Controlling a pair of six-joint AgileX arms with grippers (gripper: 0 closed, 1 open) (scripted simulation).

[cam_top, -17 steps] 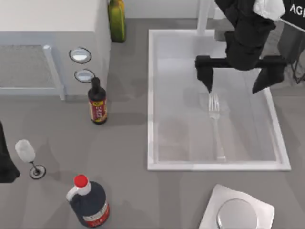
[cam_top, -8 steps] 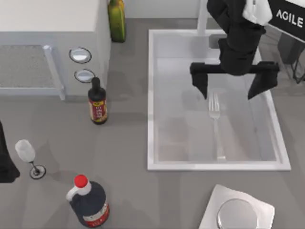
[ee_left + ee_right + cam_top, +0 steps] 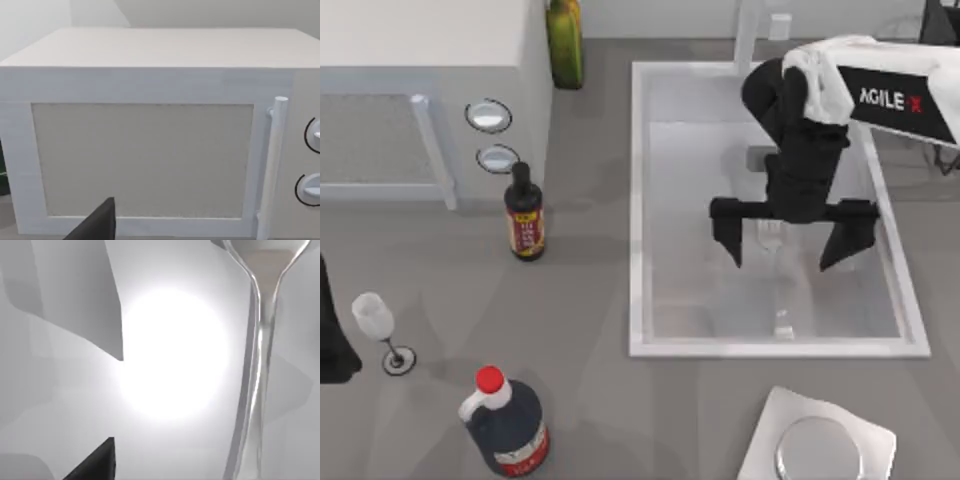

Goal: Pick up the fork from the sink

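Two arms logged. Right gripper (image 3: 791, 243) low over sink (image 3: 638, 200), arm reaching in from 1 o'clock, fingers pointing down. Jaws spread wide, holding nothing, straddling fork (image 3: 775, 268) head. Fork flat on basin floor: slim, shiny silver, tines toward 12 o'clock, handle toward 6 o'clock. Left arm parked at table's 8 o'clock edge, facing white microwave (image 3: 150, 130).

Even, diffuse light, soft shadows beside the bottles (image 3: 524, 212) on the table (image 3: 590, 330). Right wrist view: strong white glare on the sink (image 3: 172, 352) floor beside the fork (image 3: 257, 365).
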